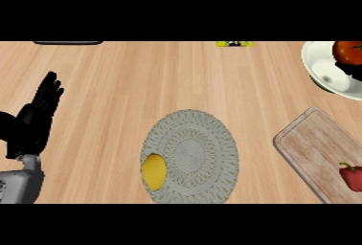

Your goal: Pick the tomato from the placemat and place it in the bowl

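The left hand (pixel 37 115) rested open (fingers straight, at the left edge); black fingers (pixel 351 71) gripped the tomato (pixel 347 50) over the bowl (pixel 326 76).

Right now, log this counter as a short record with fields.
tomato: within the bowl's outline at upper right, cut by the edge; resting or held above, cannot tell
right robot hand: probably the dark shape against the tomato; state unclear
left robot hand: open, resting at the left edge
placemat: round, grey, centre; no tomato on it
yellow fruit: on the placemat's left rim
cutting board: right, bearing a red pepper
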You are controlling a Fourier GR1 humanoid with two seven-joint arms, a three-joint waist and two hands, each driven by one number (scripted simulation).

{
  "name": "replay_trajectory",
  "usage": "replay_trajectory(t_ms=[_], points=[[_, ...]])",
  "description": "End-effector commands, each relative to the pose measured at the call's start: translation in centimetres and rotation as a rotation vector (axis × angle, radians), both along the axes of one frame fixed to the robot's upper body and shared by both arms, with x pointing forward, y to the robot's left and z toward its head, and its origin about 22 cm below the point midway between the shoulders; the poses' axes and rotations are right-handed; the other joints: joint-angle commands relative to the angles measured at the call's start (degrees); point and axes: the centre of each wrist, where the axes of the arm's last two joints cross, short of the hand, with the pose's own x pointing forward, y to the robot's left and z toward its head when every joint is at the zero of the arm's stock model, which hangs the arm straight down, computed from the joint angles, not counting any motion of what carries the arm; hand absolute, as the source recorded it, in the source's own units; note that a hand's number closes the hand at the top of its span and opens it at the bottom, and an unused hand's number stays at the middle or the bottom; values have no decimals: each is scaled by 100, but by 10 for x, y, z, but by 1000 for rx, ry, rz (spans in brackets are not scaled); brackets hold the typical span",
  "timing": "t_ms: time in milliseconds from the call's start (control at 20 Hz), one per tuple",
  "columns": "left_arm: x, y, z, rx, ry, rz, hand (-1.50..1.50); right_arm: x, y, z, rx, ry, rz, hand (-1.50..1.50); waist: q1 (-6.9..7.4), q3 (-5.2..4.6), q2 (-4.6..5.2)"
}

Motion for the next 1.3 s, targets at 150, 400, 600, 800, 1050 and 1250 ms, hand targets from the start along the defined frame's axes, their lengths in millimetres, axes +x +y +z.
replay_trajectory(t_ms=[150, 400, 600, 800, 1050, 1250], points=[[1, -10, -6, -18, -3, -34, 0, 36, -41, -17, 76, 33, -28, 150, 170, 5, 56], [-1, -5, 4, 19, -22, -20, 0, 52, -34, -54, 94, 13, -7, 150, 165, 8, 52], [8, -17, -1, 3, -27, -31, 0, 38, -82, -38, 102, 8, -35, 150, 274, 18, 129], [2, -20, -1, -2, -24, -71, 0, 44, -76, -44, 89, 10, -64, 150, 349, 21, 137], [9, -26, 13, -10, -36, -74, 0, 19, -102, -87, 57, 322, -216, 150, 433, 33, 196], [12, -28, 15, -12, -45, -82, 0, 10, -111, -96, 61, 363, -127, -150, 445, 48, 229]])
